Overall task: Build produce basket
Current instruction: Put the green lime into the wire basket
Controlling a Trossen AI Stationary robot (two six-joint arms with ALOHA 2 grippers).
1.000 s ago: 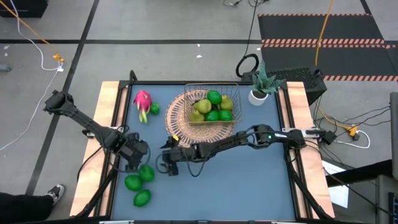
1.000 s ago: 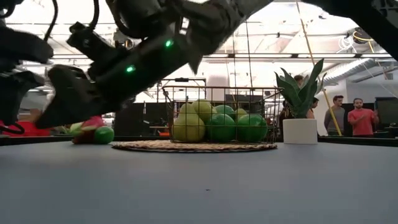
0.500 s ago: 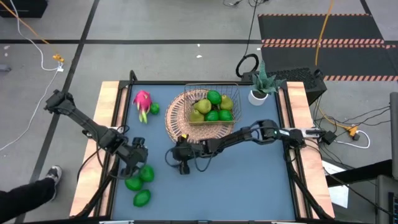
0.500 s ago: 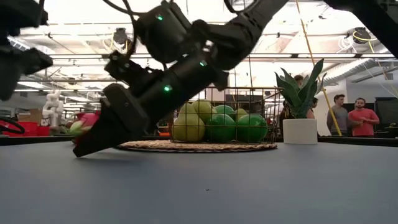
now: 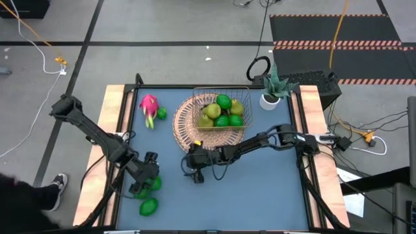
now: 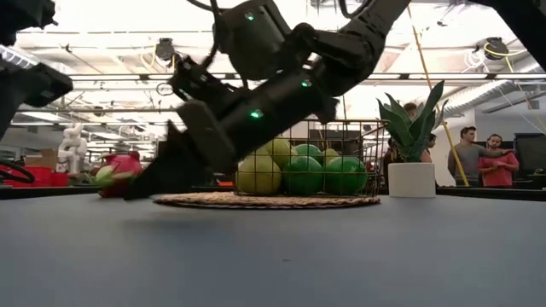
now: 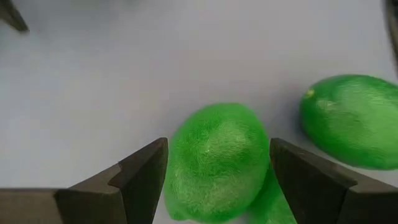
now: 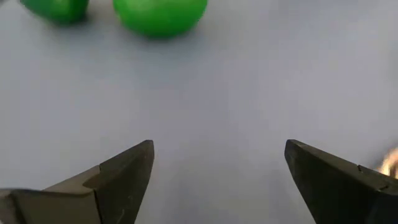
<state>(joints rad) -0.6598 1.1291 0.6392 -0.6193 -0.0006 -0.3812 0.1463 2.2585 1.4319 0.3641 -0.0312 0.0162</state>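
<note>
Left hand [image 7: 214, 171] straddles a lime [image 7: 214, 162] on the blue desk [image 5: 260, 188], fingers spread either side, not clenched. Right hand [image 8: 217, 180] hangs released mid-desk. Behind, the basket [image 5: 221, 114] holds limes and pears on a wicker mat [image 6: 264, 201]; people [image 6: 478, 158] stand in the room.

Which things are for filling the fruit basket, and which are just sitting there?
For the job: wire basket, limes and pears, dragon fruit, left gripper around a lime.
Just there: potted plant, woven mat.
</note>
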